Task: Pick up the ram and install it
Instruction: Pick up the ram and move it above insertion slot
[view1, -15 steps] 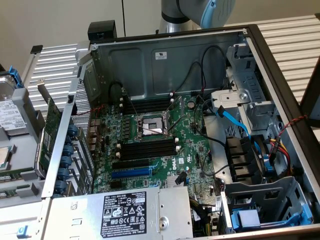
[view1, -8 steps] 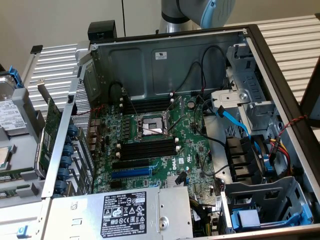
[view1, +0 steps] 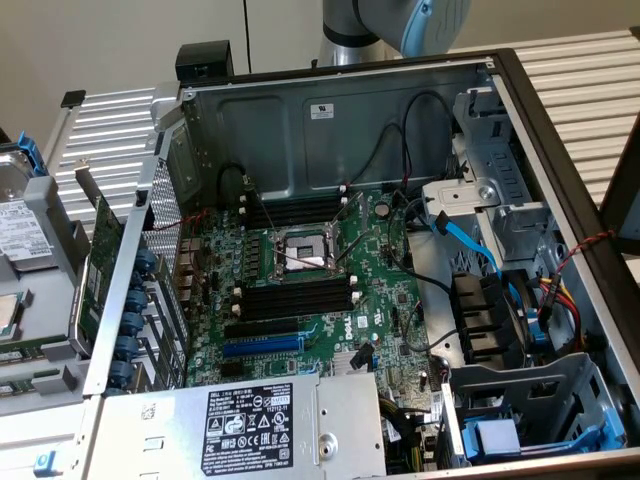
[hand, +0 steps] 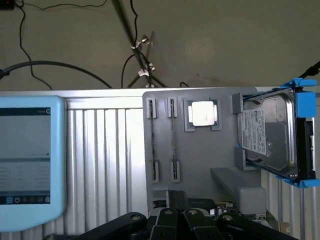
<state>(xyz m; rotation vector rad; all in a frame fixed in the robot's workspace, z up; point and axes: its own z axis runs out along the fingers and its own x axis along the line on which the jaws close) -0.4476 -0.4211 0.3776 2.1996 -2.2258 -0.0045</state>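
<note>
Black and jointed, found the gripper (hand: 186, 216) clenched in the wrist view, fingers drawn together and grasping nothing. Spotted the ram (hand: 152, 137), a long, narrow, thin stick seen edge-on, standing in a flat grey plastic holder tray (hand: 200, 165) and caught at each end by small grey clips. Noted a second thin stick (hand: 173, 137) of the same kind just beside it, parallel and apart. Placed the gripper near the tray's edge, apart from the ram and not touching it. Saw a square silver processor chip (hand: 202, 114) in its own recess beside the sticks, and past that a silver hard drive in a blue plastic bracket (hand: 267, 135). Made out a pale blue-framed tablet screen (hand: 27, 160) well apart from the tray, with the ribbed aluminium table (hand: 105, 150) between them.

Turned to the exterior view and found the open grey metal computer case (view1: 330, 115) across the middle of the frame, with the green motherboard (view1: 390, 300) lying inside. Counted long black memory slots with white end clips (view1: 295, 298) above and below the silver processor socket (view1: 305, 255) at centre frame. Noted the grey-and-blue robot arm (view1: 400, 25) at top centre, behind the case. Judged the ram not yet installed.
</note>
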